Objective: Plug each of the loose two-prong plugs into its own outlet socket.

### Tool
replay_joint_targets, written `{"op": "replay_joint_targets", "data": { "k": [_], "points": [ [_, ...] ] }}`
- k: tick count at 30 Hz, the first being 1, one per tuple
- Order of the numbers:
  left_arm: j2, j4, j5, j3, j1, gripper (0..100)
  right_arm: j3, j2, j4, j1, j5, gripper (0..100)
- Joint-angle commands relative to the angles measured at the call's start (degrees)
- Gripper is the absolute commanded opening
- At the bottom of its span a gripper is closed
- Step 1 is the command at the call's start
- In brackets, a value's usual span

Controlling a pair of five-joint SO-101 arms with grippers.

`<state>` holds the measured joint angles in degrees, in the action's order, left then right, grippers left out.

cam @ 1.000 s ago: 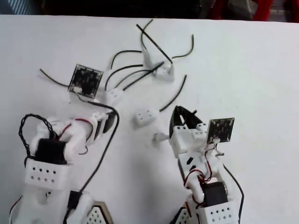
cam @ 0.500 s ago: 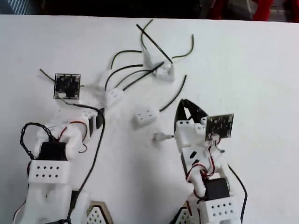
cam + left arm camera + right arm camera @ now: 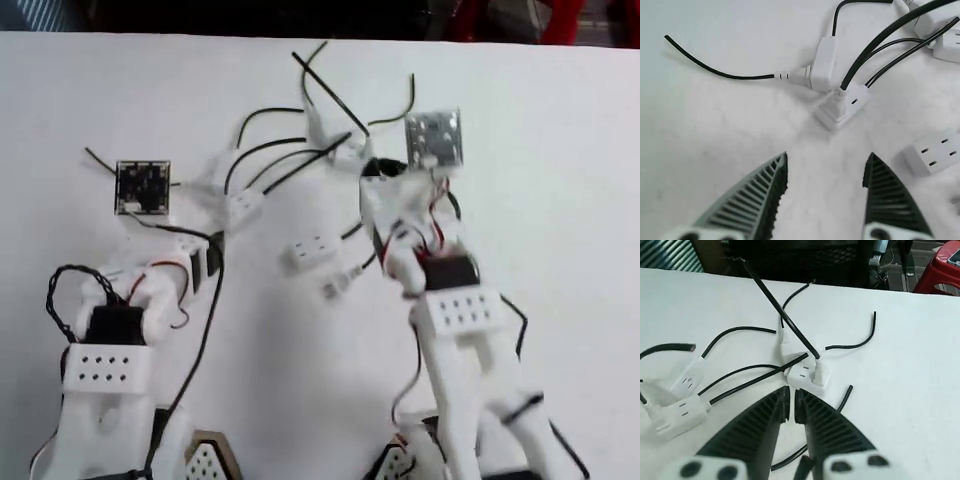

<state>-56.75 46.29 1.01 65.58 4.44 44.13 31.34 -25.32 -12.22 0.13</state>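
Right fingers (image 3: 760,425) now forward, beside socket (image 3: 804,375)

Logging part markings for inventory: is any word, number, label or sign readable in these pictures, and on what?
No text can be read anywhere.
The white outlet blocks and black cords bear no visible print.
The circuit board on an arm's wrist shows only specks, too small to read.
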Motion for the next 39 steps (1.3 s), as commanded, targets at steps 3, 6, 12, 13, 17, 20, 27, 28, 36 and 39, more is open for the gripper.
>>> {"op": "replay_joint_targets", "data": {
  "k": [3,6,12,13,17,20,27,28,36,39],
  "points": [
    [-1.6,-1.3,0.1,-0.1,0.6,24,-21.1,-17.3,-7.4,1.0,0.4,6.7],
    [-1.6,-1.3,0.1,-0.1,0.6,24,-31.0,-21.5,-19.7,0.9,0.3,17.8],
    [-1.6,-2.5,0.1,0.5,0.6,24,-42.5,-21.4,-41.8,0.9,0.1,17.1],
    [-1.6,-2.5,0.1,0.5,0.6,24,-42.5,-21.1,-44.5,0.7,0.1,16.2],
    [-1.6,-2.5,0.1,0.7,0.6,24,-41.8,-20.7,-52.9,1.0,0.1,15.1],
    [-1.6,-2.6,0.1,1.0,0.6,24,-40.8,-21.4,-58.2,0.5,0.0,15.1],
    [-1.5,-4.1,0.1,1.1,0.6,24,-28.6,-26.7,-53.0,-6.2,-9.8,15.2],
    [-1.5,-4.1,0.1,1.1,0.6,24,-27.4,-27.6,-51.0,-7.2,-10.9,15.2],
    [-1.6,-4.2,0.1,1.9,0.6,24,-25.2,-34.7,-40.2,-9.9,-20.0,14.9],
    [-1.6,-4.2,0.1,1.9,0.6,24,-25.2,-37.1,-38.5,-11.6,-22.3,14.8]
  ]
}}
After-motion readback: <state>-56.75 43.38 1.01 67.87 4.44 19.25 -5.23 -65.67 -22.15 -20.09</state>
